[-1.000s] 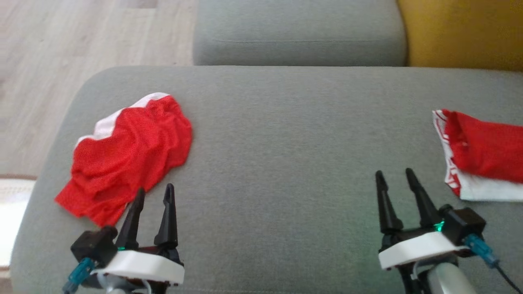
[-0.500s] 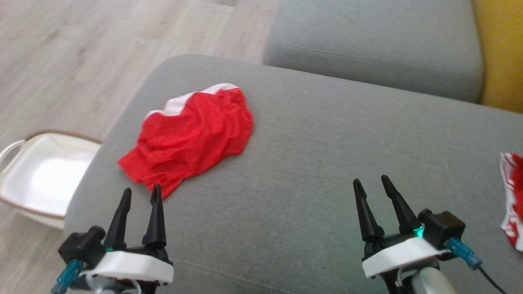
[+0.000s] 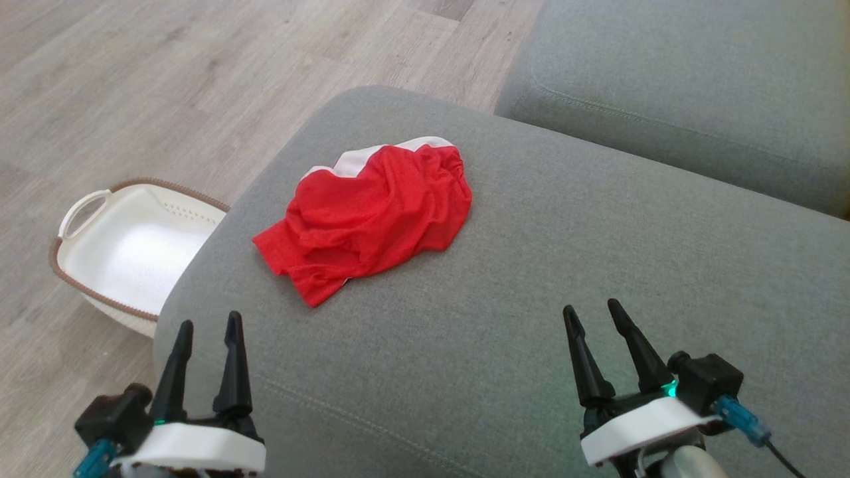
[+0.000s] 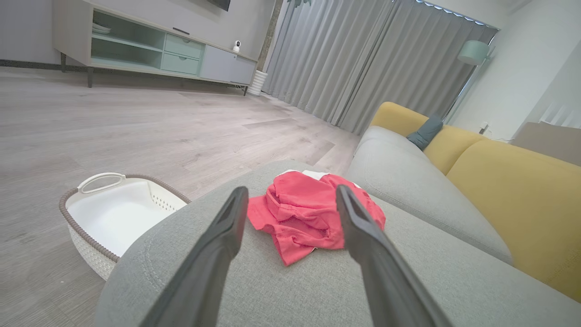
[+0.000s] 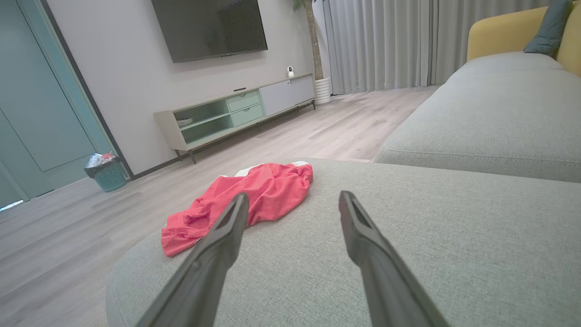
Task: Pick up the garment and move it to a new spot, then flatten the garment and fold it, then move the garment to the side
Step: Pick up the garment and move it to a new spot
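1. Since the head camera has swung left in the last second, the whole picture has slid; the things themselves have not moved.
2. The red garment (image 3: 368,222) now lies near the middle of the head view, crumpled on the grey couch seat (image 3: 531,299). Before, it sat far to the left.
3. A white basket (image 3: 166,188) on the floor (image 3: 166,79) has come into the left side of the frame, just beside the seat's round end.
4. The left gripper (image 3: 209,318) is at the lower left, its jaws spread wide with nothing between them, near the garment but not touching it.
5. The right gripper (image 3: 591,305) is at the lower right, also wide and empty, well apart from the garment.
6. I think the robot now faces the garment, so the first step, picking it up, can start. Nothing is lifted yet.
7. Next I would reach the left arm to the near corner of the garment and pinch there. It is soft and bunched, so I may grab only one layer.
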{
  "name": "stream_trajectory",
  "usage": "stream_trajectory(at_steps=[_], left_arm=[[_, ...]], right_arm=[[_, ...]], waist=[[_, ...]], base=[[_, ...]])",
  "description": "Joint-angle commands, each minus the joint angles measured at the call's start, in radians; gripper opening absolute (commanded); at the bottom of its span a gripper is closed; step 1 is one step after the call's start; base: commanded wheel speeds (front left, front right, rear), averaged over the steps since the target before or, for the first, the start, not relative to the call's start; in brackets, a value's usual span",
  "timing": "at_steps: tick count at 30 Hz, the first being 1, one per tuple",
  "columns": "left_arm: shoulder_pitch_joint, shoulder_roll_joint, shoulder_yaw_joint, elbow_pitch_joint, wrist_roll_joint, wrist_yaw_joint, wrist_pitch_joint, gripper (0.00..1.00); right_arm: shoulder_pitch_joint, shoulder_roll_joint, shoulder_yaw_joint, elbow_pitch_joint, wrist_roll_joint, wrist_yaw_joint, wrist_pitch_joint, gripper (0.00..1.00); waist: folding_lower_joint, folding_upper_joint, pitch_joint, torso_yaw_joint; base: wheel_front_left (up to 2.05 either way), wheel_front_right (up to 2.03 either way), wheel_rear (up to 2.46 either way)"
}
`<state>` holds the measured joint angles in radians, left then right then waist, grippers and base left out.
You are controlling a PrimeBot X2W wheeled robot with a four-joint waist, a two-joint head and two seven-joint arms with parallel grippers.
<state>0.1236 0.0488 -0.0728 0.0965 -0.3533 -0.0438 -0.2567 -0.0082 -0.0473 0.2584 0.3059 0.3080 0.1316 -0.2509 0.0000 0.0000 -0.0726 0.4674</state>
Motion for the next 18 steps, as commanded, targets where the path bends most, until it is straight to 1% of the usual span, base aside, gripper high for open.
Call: stream_trajectory(at_steps=[1,7,9,12,15,18], left_arm=[[-0.042,0.001,0.044,-0.039,0.002,0.004,-0.005,1.00],[-0.045,0.001,0.058,-0.030,0.005,0.000,-0.005,1.00],[-0.051,0.001,0.073,-0.027,0.006,-0.002,-0.005,1.00],[-0.074,0.001,0.109,-0.031,-0.003,-0.006,-0.005,1.00],[-0.112,0.002,0.141,-0.024,0.012,-0.022,-0.005,1.00],[-0.167,0.024,0.164,0.011,0.022,-0.044,-0.005,1.00]], right_arm=[[-0.046,-0.003,0.025,-0.024,-0.001,-0.001,-0.011,1.00],[-0.038,-0.003,0.005,-0.017,-0.002,-0.001,-0.011,1.00],[-0.031,-0.003,-0.005,-0.019,-0.005,-0.001,-0.011,1.00],[-0.039,-0.003,-0.022,-0.024,-0.021,-0.001,-0.011,1.00],[-0.052,-0.003,-0.046,-0.028,-0.043,-0.001,-0.011,1.00],[-0.067,-0.003,-0.070,-0.032,-0.072,-0.001,-0.011,1.00]], waist=[[0.0000,0.0000,0.001,0.000],[0.0000,0.0000,-0.003,-0.006],[0.0000,0.0000,0.004,-0.019],[0.0000,0.0000,0.039,-0.049],[0.0000,0.0000,0.078,-0.078],[0.0000,0.0000,0.119,-0.106]], base=[[0.00,0.00,0.00],[0.00,0.00,0.00],[0.00,0.00,0.00],[0.00,0.00,0.00],[0.00,0.00,0.00],[0.00,0.00,0.00]])
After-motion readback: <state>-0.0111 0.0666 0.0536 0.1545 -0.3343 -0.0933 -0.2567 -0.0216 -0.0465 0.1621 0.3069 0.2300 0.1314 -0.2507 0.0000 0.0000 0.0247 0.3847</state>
